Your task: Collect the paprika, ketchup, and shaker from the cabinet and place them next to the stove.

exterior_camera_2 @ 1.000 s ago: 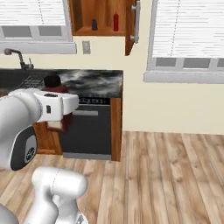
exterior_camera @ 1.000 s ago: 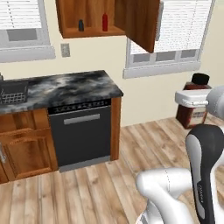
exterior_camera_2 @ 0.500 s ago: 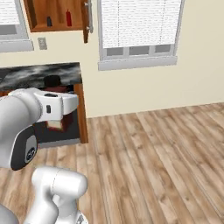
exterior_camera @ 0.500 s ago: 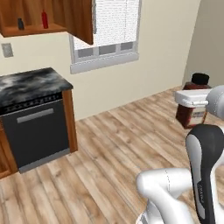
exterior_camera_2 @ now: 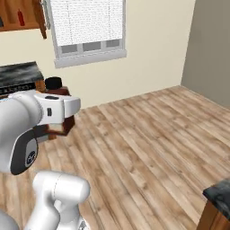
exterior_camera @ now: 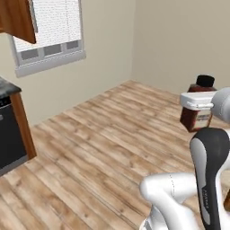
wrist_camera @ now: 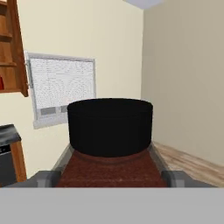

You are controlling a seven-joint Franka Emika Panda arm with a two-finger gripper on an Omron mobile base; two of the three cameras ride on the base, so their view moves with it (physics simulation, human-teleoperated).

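pale wood-plank floor (exterior_camera: 112,148) runs to cream walls, with a white-framed window (exterior_camera_2: 87,31) whose blind is ribbed and matte. the reddish-brown wooden cabinet (exterior_camera_2: 22,18) hangs at the upper left of the right base view, its door swung out, and a slim red ketchup (exterior_camera_2: 20,18) bottle stands on its plain wood shelf.

the fingers (wrist_camera: 111,177) stand wide, one grey tip on each side of the paprika (wrist_camera: 110,131), clamped against the jar's reddish-brown body. in the hand view its round, matte black cap rises straight ahead of the fingertips, the dark red shoulder sloping down between them. in the left base view the paprika (exterior_camera: 197,110) sits upright just beyond the white hand, its pale label showing below the cap; in the right base view the jar (exterior_camera_2: 54,117) is half hidden behind the white hand.

a marbled grey bench (exterior_camera_2: 18,74) top edges the left side, well beyond the fingers, with a dark appliance front below it in the left base view.
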